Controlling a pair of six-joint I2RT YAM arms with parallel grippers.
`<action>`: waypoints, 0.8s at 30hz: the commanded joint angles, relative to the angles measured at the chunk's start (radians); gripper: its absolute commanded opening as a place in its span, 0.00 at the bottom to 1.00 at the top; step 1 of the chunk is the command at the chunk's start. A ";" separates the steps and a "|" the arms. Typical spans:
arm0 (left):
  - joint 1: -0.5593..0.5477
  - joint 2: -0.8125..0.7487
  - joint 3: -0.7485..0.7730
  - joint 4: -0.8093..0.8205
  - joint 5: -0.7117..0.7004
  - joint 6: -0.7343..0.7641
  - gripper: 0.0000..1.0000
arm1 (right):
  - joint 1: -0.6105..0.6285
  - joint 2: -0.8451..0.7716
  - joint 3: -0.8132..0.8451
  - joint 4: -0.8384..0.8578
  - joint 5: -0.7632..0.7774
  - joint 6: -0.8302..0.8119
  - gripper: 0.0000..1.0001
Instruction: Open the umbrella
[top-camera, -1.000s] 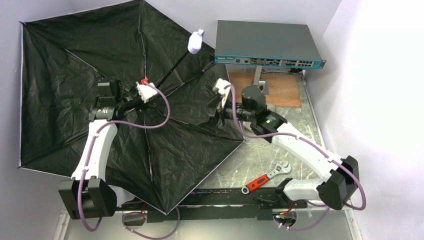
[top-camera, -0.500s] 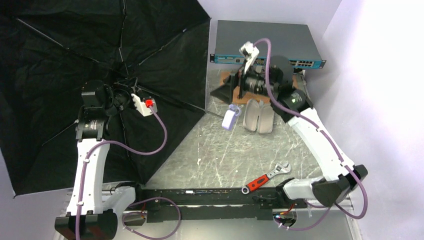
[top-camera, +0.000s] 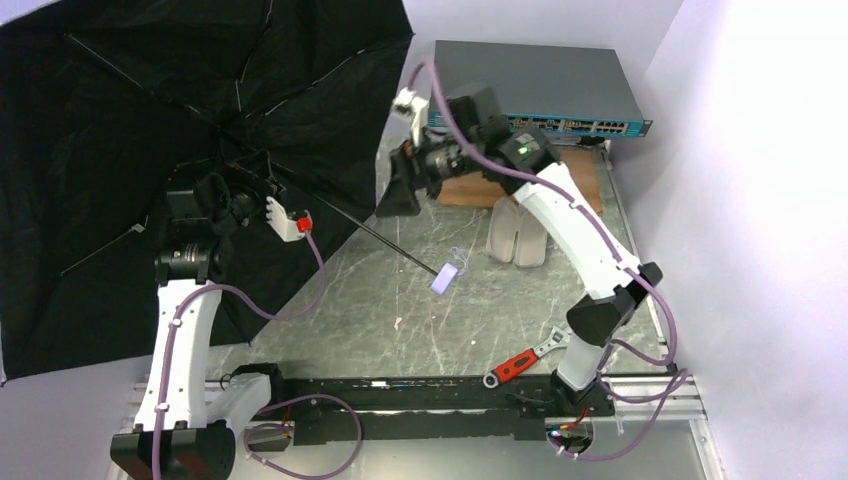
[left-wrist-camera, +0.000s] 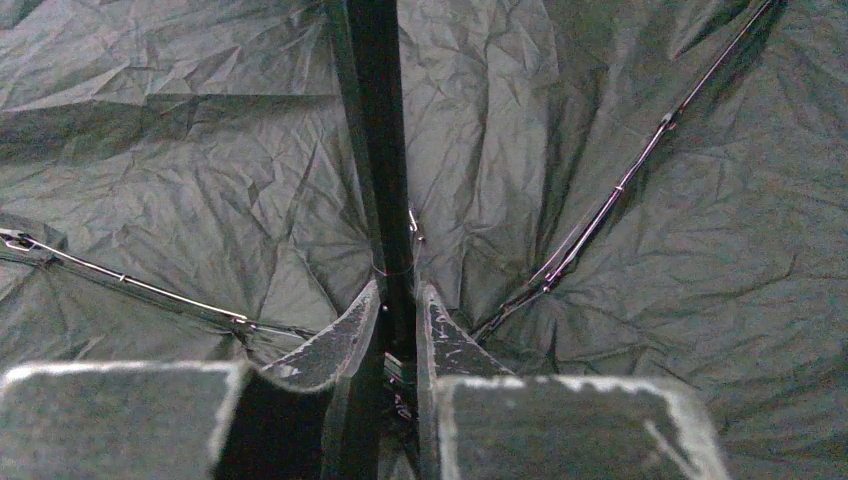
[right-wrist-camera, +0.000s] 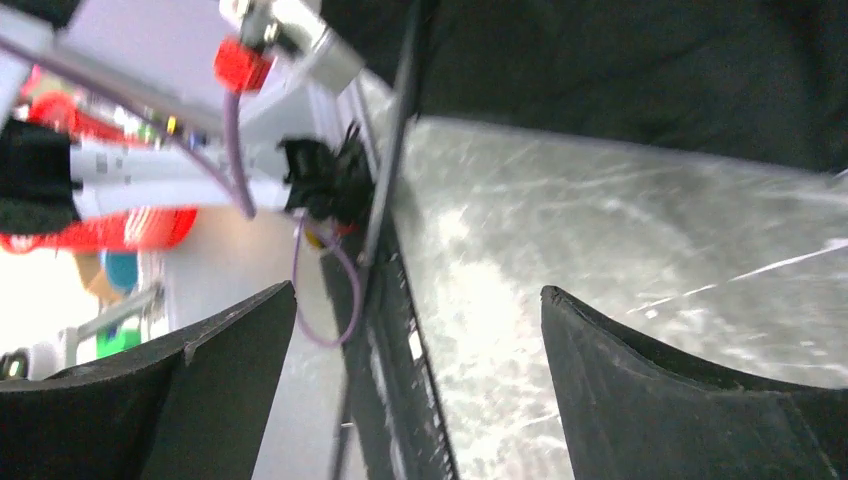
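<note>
At left, the open umbrella (top-camera: 120, 120) (black lining) seems pinched by left tool (left-wrist-camera: 400, 295); right tool (right-wrist-camera: 417, 292) gapes.

The big open umbrella (top-camera: 130, 140) fills the whole left side and the back-left corner — no way through there. Its thin shaft (top-camera: 395, 250) sticks out over the table (top-camera: 450, 330) to the small handle (top-camera: 445, 278), like a bar in the way. To the right of the handle lies a pale case (top-camera: 517, 235). A wrench (top-camera: 530, 357) sits near the front edge. Between these the table is bare — room to pass. A flat box (top-camera: 535, 80) blocks the back.
</note>
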 joint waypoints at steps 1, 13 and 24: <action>0.002 -0.010 0.027 0.097 -0.044 0.171 0.00 | 0.094 0.021 0.069 -0.234 0.009 -0.141 0.93; -0.004 -0.036 0.016 0.164 -0.106 0.197 0.00 | 0.157 0.033 -0.093 -0.349 0.131 -0.264 0.55; 0.000 -0.015 0.030 0.161 -0.126 0.134 0.00 | 0.161 0.062 -0.098 -0.346 0.141 -0.313 0.03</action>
